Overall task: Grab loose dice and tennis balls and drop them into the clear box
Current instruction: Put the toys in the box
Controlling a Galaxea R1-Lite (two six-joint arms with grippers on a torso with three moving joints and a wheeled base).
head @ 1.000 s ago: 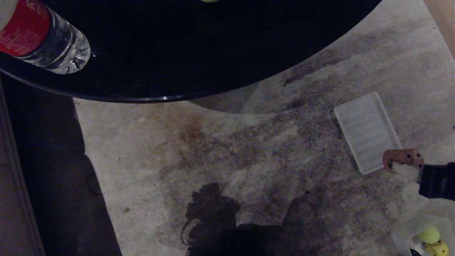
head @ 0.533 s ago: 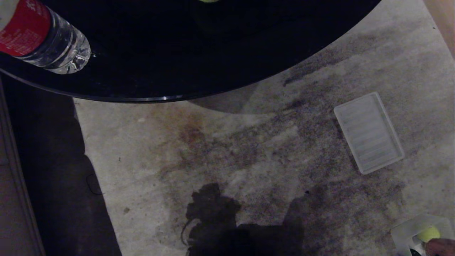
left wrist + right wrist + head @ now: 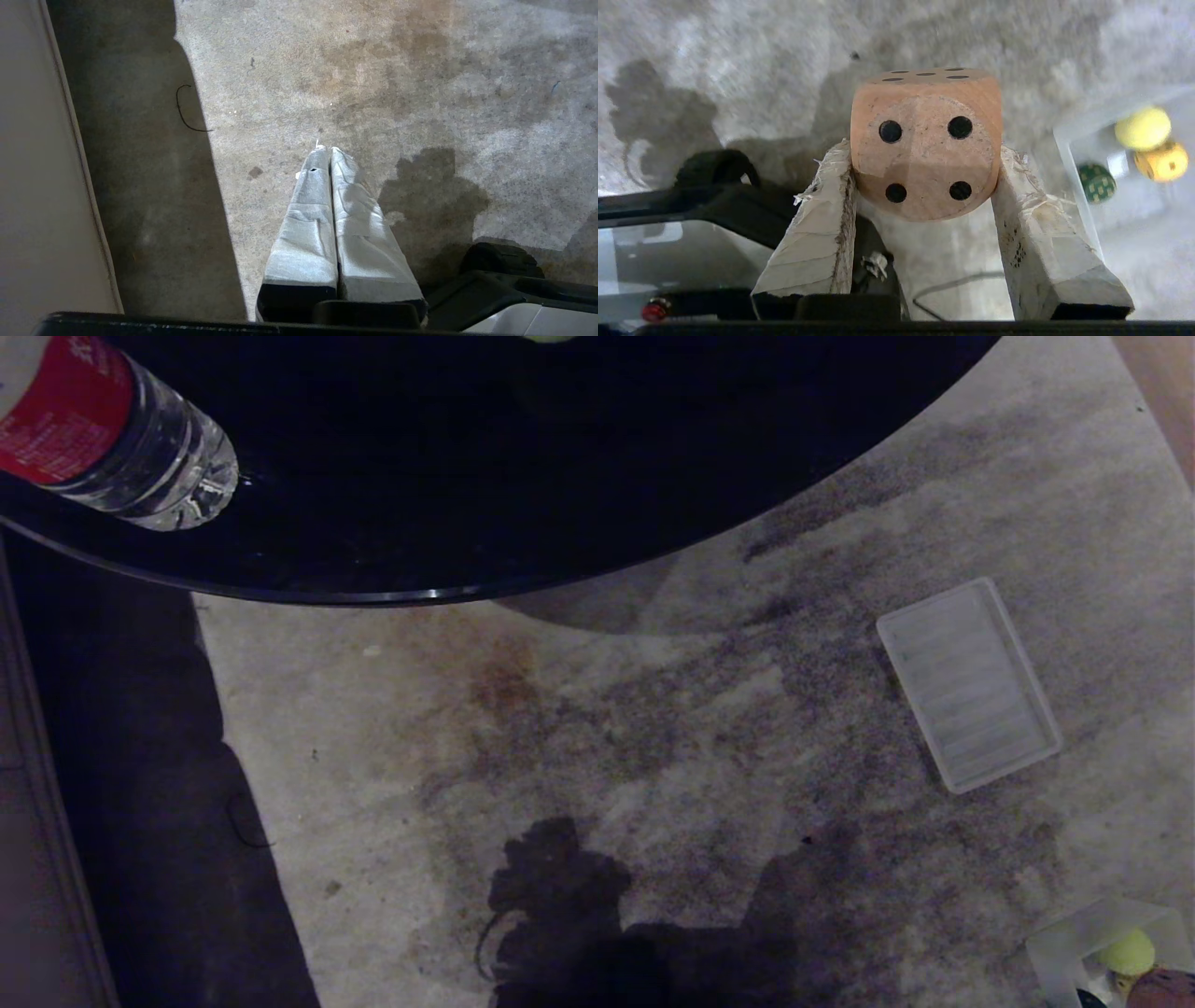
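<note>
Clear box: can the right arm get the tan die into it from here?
Probably yes. The right claw grips the tan die beside the clear box; the box's top looks open.

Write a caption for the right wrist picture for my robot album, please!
The right gripper pinches a tan die between its padded fingers, beside the clear box.

Carpet (image 3: 653, 728): carries all floor items. Round surface (image 3: 560, 476): far side, overhanging the carpet. Bottle (image 3: 121, 439): standing on the surface, far left. Lid (image 3: 966, 683): flat on the carpet, right, well apart from the box. Clear box (image 3: 1064, 943): near right corner, on the carpet. Tennis ball (image 3: 1127, 952): inside the box. Two dice (image 3: 1097, 183): inside the box, beside the ball. Tan die (image 3: 927, 144): between the right gripper (image 3: 924, 186) fingers (image 3: 822, 233), just beside the box.
</note>
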